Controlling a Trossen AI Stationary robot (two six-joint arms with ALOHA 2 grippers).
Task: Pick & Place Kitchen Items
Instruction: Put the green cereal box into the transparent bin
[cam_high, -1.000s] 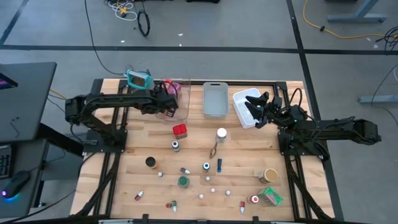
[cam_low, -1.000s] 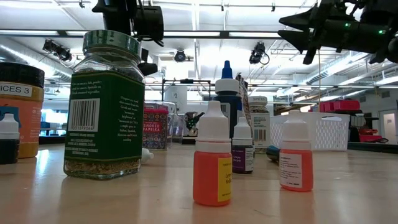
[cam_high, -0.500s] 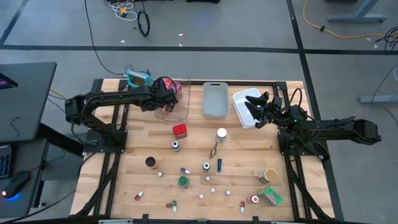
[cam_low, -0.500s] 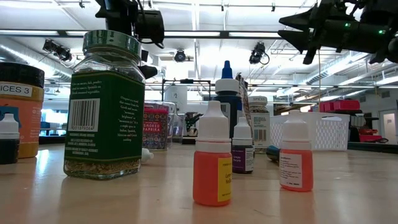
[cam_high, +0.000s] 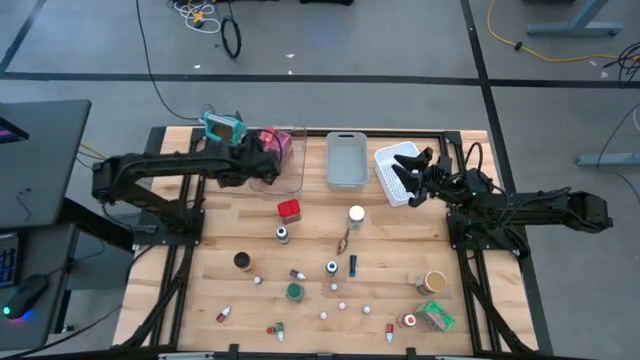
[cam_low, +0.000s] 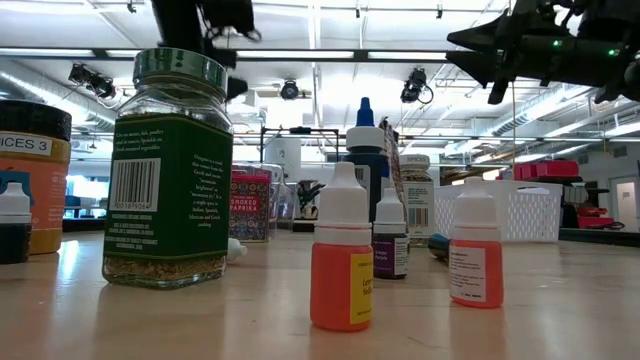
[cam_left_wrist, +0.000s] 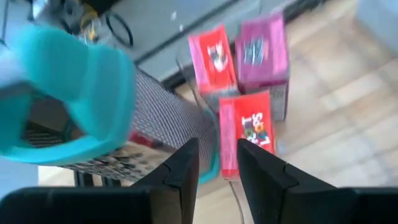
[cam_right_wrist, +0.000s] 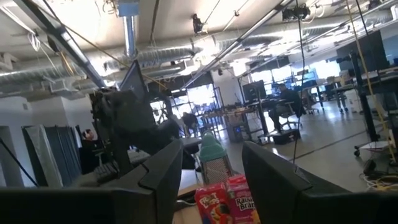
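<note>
A: While both arms hang over the far side of the table, what is the layout, largest item first?

B: Clear bin, grey bin and white bin sit along the far edge; the teal-framed grater stands beside the clear bin.

A: Left gripper?

B: Positioned at the clear bin; fingers slightly parted, gripping nothing. Red and pink packets lie just beyond them in that bin.

A: Right gripper?

B: Raised over the white bin, fingers apart, empty.

A: Remaining kitchen items?

B: Red box, jars and small bottles lie scattered across the near table.
</note>
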